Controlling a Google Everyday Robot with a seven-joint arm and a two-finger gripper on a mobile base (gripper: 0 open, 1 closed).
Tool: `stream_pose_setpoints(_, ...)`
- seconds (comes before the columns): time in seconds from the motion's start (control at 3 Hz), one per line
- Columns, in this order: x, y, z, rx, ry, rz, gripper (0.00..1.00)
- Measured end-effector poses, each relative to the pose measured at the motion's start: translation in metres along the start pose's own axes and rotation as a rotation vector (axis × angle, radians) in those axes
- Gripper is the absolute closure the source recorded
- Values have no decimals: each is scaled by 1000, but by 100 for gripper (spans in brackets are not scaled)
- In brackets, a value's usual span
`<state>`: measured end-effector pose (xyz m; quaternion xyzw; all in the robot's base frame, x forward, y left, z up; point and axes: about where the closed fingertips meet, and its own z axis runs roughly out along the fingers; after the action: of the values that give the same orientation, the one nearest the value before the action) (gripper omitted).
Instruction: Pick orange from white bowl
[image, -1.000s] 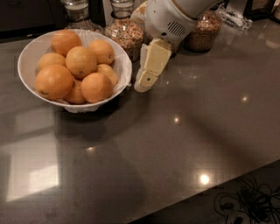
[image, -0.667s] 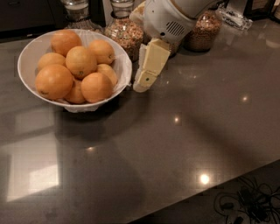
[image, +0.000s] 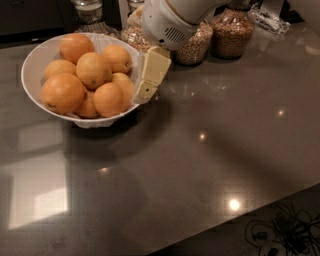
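Note:
The white bowl (image: 29, 64) stands at the table's back left and holds several oranges. A lighter orange (image: 93, 70) with a small dark stem dot lies on top in the middle. A larger, deeper-orange fruit (image: 62, 93) sits at the front left. My gripper (image: 143, 94), cream-coloured, hangs from the white arm (image: 170, 22) and points down-left. Its tip is at the bowl's right rim, right next to the nearest oranges (image: 109, 99). I see nothing held in it.
Glass jars of grain (image: 232, 31) (image: 194, 46) stand behind the arm along the back, and another jar (image: 89, 11) is behind the bowl. The dark grey table top (image: 200, 150) ends at a front-right edge, with black cables (image: 280, 230) on the floor below.
My gripper has moved left, from a small gap beside the bowl to the bowl's right rim. The bowl and the oranges have not moved.

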<state>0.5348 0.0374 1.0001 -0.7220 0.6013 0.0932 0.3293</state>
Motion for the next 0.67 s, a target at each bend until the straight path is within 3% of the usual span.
stream_pose_setpoints(0.67,-26,-34,62,-91,-44,-39,0)
